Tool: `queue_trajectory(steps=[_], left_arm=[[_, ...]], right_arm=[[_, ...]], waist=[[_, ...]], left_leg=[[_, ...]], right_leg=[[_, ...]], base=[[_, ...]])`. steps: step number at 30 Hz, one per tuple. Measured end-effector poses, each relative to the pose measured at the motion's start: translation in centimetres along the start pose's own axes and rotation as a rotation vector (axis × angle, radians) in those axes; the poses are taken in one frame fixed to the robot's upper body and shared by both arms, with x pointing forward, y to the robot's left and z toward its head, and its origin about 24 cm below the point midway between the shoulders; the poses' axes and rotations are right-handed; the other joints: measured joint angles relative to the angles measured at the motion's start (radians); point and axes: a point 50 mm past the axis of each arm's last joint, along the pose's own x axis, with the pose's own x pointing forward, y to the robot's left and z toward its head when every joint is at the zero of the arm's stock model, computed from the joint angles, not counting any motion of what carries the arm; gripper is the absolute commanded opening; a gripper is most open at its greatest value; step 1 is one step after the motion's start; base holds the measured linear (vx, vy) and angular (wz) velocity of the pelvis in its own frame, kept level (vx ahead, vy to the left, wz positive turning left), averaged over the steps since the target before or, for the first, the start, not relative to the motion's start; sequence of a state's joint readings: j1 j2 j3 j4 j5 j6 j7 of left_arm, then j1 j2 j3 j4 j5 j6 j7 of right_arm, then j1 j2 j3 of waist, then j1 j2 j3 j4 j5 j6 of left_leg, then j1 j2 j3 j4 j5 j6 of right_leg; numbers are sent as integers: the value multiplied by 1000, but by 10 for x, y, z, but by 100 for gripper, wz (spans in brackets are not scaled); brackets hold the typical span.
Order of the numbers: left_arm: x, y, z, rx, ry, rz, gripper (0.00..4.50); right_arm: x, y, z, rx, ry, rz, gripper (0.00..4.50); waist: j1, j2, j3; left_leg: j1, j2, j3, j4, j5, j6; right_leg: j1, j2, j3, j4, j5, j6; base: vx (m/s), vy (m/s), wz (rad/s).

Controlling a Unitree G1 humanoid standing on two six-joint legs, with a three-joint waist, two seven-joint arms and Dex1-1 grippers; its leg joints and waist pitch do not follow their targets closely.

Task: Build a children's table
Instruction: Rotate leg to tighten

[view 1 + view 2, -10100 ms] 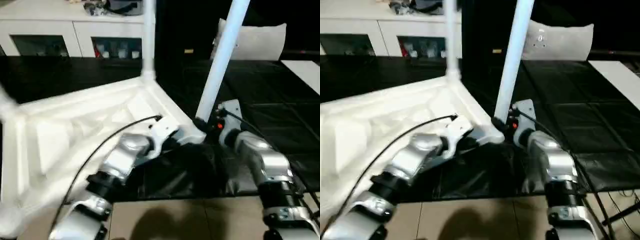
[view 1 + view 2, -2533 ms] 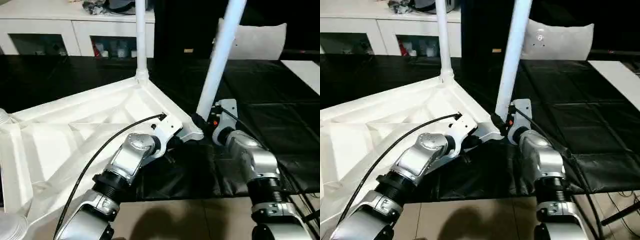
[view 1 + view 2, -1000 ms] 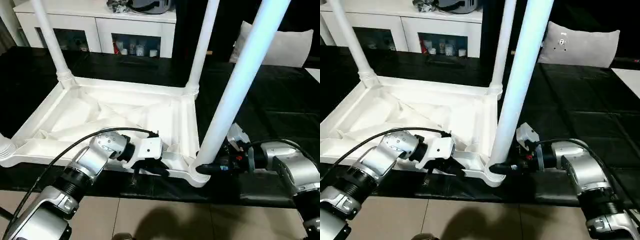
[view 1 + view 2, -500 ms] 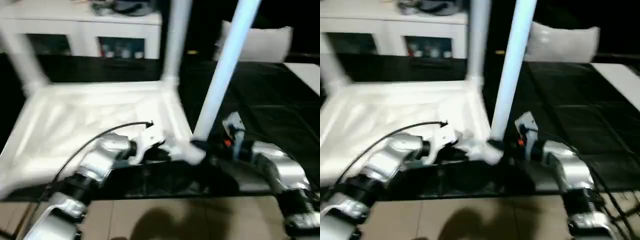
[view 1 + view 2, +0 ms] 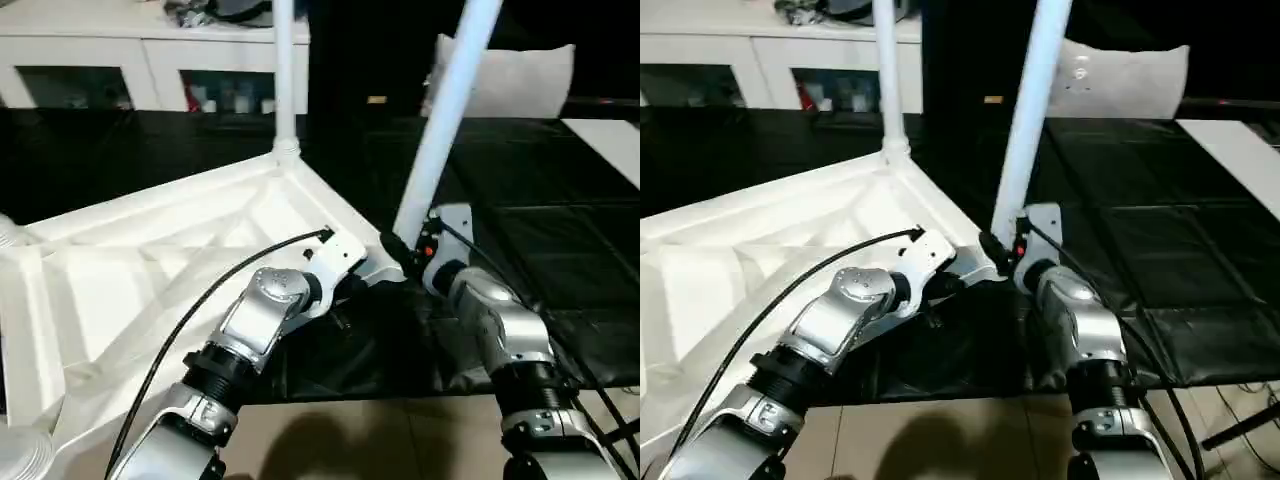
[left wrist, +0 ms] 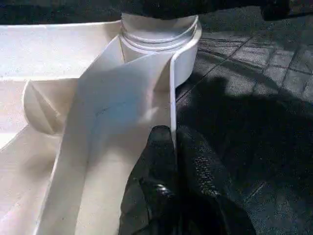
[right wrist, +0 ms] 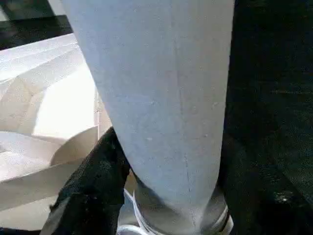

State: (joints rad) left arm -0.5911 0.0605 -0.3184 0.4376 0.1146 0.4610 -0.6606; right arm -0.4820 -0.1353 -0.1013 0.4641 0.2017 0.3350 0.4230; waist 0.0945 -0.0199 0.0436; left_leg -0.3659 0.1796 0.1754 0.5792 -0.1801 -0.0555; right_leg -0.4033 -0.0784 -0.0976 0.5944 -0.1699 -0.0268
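1. The white table top (image 5: 150, 270) lies upside down on the black-covered work table (image 5: 560, 250), ribbed underside up, in front of the white cabinet (image 5: 150, 60).
2. The near leg (image 5: 440, 130) stands in the top's right-hand corner socket (image 6: 159, 36); a second leg (image 5: 284, 70) rises from the far corner.
3. The left hand (image 6: 168, 161) has its two black fingers pressed together on the top's thin rim, just beside that socket.
4. The right hand (image 7: 171, 196) straddles the near leg's base, one finger (image 7: 93, 181) on each side against it.
5. A pale grey cushion (image 5: 520, 75) sits beyond the near leg.
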Motion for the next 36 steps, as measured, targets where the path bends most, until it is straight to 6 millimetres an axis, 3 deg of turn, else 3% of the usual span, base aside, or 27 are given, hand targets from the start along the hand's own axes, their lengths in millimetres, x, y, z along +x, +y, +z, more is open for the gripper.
queue_trajectory(steps=[8, 12, 16, 18, 21, 26, 36], left_arm=[[-16, 13, -8, 103, -8, -75, 0], [-32, 23, -16, 189, -2, -172, 0], [-47, 29, -23, 285, 14, -281, 0], [-50, 28, -24, 308, 16, -328, 0], [-54, 25, -26, 344, 25, -410, 0], [-55, 17, -27, 392, 24, -532, 0], [-54, 12, -27, 426, 18, -586, 0]], right_arm=[[-25, -23, 2, -83, 26, 155, 376], [-45, -36, 15, -183, 49, 303, 414], [-60, -43, 25, -290, 108, 445, 414], [-65, -41, 27, -317, 133, 523, 378], [-69, -35, 21, -321, 184, 649, 373], [-72, -22, 13, -322, 256, 820, 321], [-73, -14, 4, -303, 328, 927, 241]], waist=[[9, 3, 2], [19, 4, 3], [35, 4, 3], [44, 4, 3], [56, 4, 3], [65, 4, 3], [72, 4, 3]], left_leg=[[-2, 0, 0, 0, 0, 0], [-2, 1, 0, 0, 0, 0], [-2, 0, 0, 3, -1, 1], [-3, 1, 0, 5, -1, 2], [-3, 1, 0, 7, -2, 3], [-2, 1, 0, 8, -2, 4], [-2, 1, 0, 11, -2, 3]], right_leg=[[-2, 0, -1, 0, 0, 0], [-2, 0, -1, 0, 0, 0], [-1, 0, -1, 0, 0, -1], [0, 0, -1, 0, 0, -1], [0, 0, -1, 1, 0, -1], [2, -1, -1, 2, 1, -1], [2, -1, -1, 2, 2, 0]], base=[[0, 0, 0], [0, 0, 0], [0, 0, 0], [0, 0, 0], [0, 0, 0], [0, 0, 0], [0, 0, 0]])
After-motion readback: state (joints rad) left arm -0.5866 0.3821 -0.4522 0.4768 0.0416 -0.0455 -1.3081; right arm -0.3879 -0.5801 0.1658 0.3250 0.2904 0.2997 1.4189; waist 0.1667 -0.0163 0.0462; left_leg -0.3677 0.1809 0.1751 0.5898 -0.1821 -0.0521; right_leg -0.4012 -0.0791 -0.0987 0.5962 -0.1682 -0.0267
